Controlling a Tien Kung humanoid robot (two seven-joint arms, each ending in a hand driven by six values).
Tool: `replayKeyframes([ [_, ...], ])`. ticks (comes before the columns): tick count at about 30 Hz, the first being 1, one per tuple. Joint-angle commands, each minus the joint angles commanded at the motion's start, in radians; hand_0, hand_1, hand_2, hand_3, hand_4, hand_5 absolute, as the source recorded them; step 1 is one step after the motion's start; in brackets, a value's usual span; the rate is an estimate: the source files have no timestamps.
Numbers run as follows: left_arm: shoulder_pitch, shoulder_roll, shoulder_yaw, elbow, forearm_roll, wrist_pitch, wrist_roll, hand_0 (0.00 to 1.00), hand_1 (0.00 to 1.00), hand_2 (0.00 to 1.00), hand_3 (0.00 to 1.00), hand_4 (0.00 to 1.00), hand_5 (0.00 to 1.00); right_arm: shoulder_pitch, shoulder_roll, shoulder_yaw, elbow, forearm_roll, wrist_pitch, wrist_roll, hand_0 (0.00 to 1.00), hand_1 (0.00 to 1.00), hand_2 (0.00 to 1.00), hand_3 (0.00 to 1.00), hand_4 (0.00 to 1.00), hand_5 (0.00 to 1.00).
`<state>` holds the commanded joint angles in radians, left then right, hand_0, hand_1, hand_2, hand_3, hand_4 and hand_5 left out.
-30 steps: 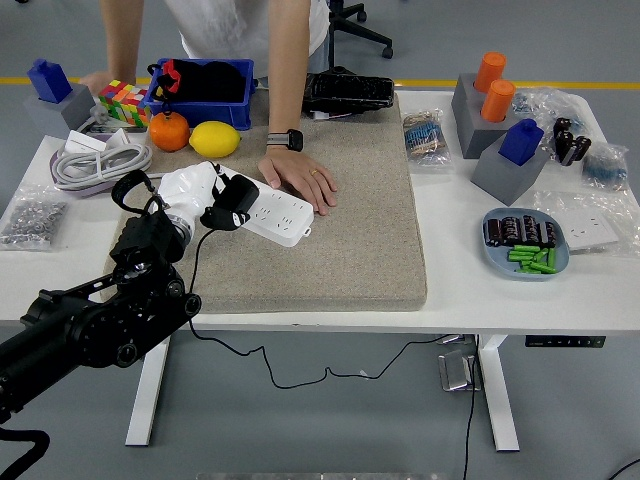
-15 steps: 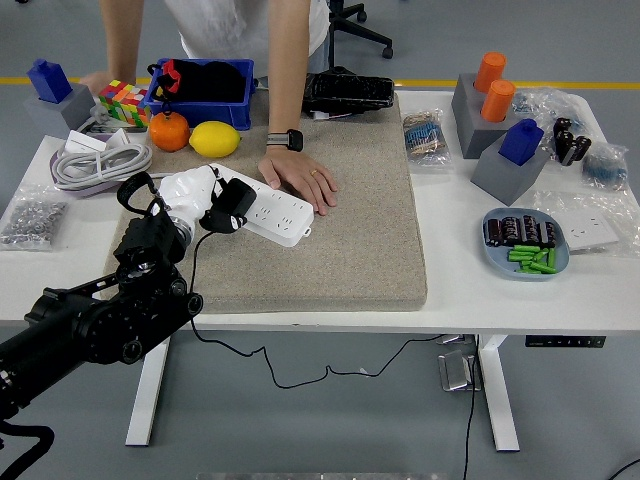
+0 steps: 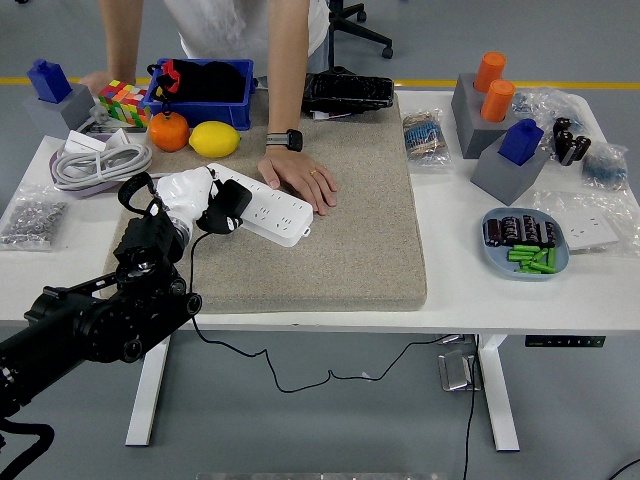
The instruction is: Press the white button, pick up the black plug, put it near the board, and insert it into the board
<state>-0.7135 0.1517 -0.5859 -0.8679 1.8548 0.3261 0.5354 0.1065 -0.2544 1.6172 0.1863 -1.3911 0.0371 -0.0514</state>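
A white power strip (image 3: 268, 208) lies at an angle on the beige mat (image 3: 340, 240), left of centre. My left hand (image 3: 190, 196), white-fingered on a black arm, is at the strip's left end, shut on the black plug (image 3: 228, 207). The plug rests on the strip's left portion, and its black cable (image 3: 195, 275) drops over the table's near edge. A person's hand (image 3: 298, 175) with a black watch lies flat on the mat, touching the strip's far right side. My right arm is out of view.
A lemon (image 3: 215, 139), an orange (image 3: 170, 131), a blue bin (image 3: 205, 88) and a colour cube (image 3: 122, 100) stand at the back left. A coiled white cable (image 3: 95, 160) lies left of my hand. Grey blocks (image 3: 500, 130) and a plate of parts (image 3: 526, 243) stand at the right.
My left hand with the plug has moved slightly down and left along the strip's left end. The person's hand has stayed put.
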Motion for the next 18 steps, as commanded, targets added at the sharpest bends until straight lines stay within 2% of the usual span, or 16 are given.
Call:
replayKeyframes([
  [5,0.001,-0.004,0.000,-0.001,-0.001,-0.001,0.001,0.336,0.320,0.372,0.564,0.732,0.002,0.000,0.001,0.000,0.001,0.000,0.000,0.000,0.864,0.740,0.695,0.729,0.864,0.667],
  [6,0.001,-0.004,-0.001,0.000,-0.002,0.001,-0.001,0.344,0.365,0.400,0.565,0.793,0.002,0.000,0.001,0.000,0.001,0.000,0.000,0.000,0.864,0.739,0.695,0.730,0.864,0.665],
  [11,-0.001,-0.005,-0.003,0.007,-0.008,0.007,-0.009,0.344,0.365,0.400,0.565,0.793,0.002,0.002,0.001,0.001,0.003,0.002,0.001,0.000,0.864,0.739,0.695,0.730,0.864,0.665],
  [12,-0.001,-0.005,-0.005,0.009,-0.008,0.009,-0.011,0.369,0.428,0.434,0.562,0.998,0.076,0.001,0.001,0.003,0.003,0.001,0.001,0.000,0.864,0.739,0.695,0.729,0.865,0.664],
  [17,-0.003,-0.006,-0.007,0.011,0.000,0.005,-0.014,0.369,0.428,0.434,0.562,0.998,0.076,0.000,0.002,0.008,0.001,-0.002,0.001,0.000,0.864,0.739,0.695,0.729,0.865,0.664],
  [18,-0.003,-0.006,-0.008,0.011,0.001,0.005,-0.014,0.433,0.479,0.442,0.602,0.998,0.371,0.000,0.002,0.008,0.001,-0.002,0.001,0.000,0.864,0.739,0.694,0.730,0.865,0.662],
])
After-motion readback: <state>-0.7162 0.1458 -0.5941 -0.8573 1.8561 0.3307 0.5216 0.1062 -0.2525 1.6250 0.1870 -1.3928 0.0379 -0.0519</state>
